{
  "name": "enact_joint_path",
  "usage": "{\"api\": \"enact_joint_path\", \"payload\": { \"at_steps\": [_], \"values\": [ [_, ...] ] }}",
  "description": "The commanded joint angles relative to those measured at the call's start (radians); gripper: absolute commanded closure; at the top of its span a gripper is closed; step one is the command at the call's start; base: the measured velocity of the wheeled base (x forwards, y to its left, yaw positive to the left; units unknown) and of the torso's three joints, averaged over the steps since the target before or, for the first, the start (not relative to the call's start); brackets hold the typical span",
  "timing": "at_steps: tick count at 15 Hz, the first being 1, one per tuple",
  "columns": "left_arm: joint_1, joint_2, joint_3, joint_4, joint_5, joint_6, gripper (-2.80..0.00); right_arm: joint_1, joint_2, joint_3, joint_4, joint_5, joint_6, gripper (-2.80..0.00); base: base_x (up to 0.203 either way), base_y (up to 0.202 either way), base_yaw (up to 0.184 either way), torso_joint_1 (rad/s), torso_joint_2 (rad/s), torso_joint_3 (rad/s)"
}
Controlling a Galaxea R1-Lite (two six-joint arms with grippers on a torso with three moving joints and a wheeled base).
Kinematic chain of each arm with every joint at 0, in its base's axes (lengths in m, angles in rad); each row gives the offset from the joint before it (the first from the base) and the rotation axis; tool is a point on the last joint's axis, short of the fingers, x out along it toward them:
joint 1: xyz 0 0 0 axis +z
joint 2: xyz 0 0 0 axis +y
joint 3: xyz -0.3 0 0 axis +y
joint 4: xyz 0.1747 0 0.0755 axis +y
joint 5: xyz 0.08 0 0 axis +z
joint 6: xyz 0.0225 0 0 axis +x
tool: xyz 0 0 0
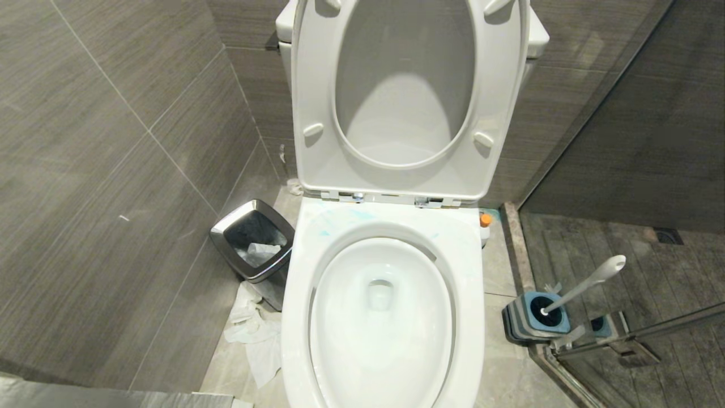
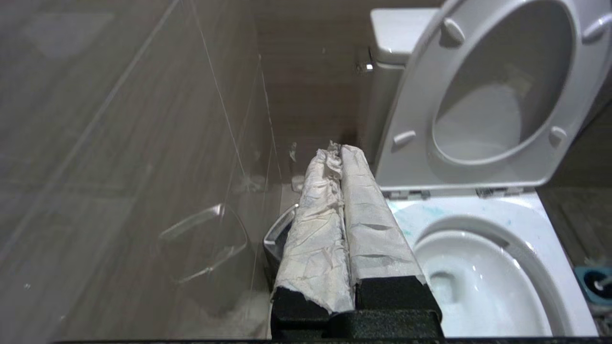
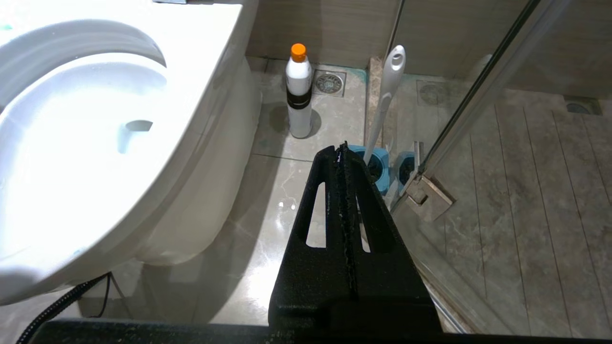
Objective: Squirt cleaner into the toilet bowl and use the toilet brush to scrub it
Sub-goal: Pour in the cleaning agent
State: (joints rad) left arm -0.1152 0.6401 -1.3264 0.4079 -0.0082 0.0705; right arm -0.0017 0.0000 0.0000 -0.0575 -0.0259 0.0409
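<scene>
At lower right of the head view, the toilet brush [image 1: 583, 285] leans in its holder [image 1: 538, 317] beside the toilet bowl [image 1: 382, 317]; both grippers, left [image 2: 340, 153] and right [image 3: 342, 149], are closed and empty, so reaching closed could tip it.

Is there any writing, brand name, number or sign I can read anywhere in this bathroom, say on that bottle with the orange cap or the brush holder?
None can be read.
White bottle with orange cap: only a black band, no legible label.
Toilet brush and its blue holder: no markings visible.
Toilet bowl, raised seat, bin: no logo or text visible.
</scene>
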Motion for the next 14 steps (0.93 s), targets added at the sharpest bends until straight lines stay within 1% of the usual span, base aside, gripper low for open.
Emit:
{"api": "enact_joint_path", "payload": {
  "at_steps": [1,3,5,6,7,12,14],
  "values": [
    [0.076,-0.163,0.115,0.011,-0.091,-0.012,0.00,0.000,0.000,0.026,-0.001,0.000,0.001,0.00,0.000,0.000,0.000,0.000,0.00,0.000],
    [0.120,-0.257,0.208,0.019,-0.181,-0.023,0.00,0.000,0.000,0.026,-0.001,0.000,0.001,0.00,0.000,0.000,0.000,0.000,0.00,0.000],
    [0.151,-0.340,0.282,0.020,-0.242,-0.035,0.00,0.000,0.000,0.025,-0.001,0.000,0.001,0.00,0.000,0.000,0.000,0.000,0.00,0.000],
    [0.158,-0.373,0.317,0.017,-0.261,-0.050,0.00,0.000,0.000,0.026,-0.001,0.000,0.001,0.00,0.000,0.000,0.000,0.000,0.00,0.000],
    [0.158,-0.388,0.335,0.010,-0.272,-0.065,0.00,0.000,0.000,0.026,-0.001,0.000,0.001,0.00,0.000,0.000,0.000,0.000,0.00,0.000],
    [0.129,-0.484,0.419,0.009,-0.273,-0.067,0.00,0.000,0.000,0.026,-0.001,0.000,0.001,0.00,0.000,0.000,0.000,0.000,0.00,0.000],
    [0.123,-0.556,0.470,0.009,-0.273,-0.068,0.00,0.000,0.000,0.025,-0.001,0.000,0.001,0.00,0.000,0.000,0.000,0.000,0.00,0.000]
  ]
}}
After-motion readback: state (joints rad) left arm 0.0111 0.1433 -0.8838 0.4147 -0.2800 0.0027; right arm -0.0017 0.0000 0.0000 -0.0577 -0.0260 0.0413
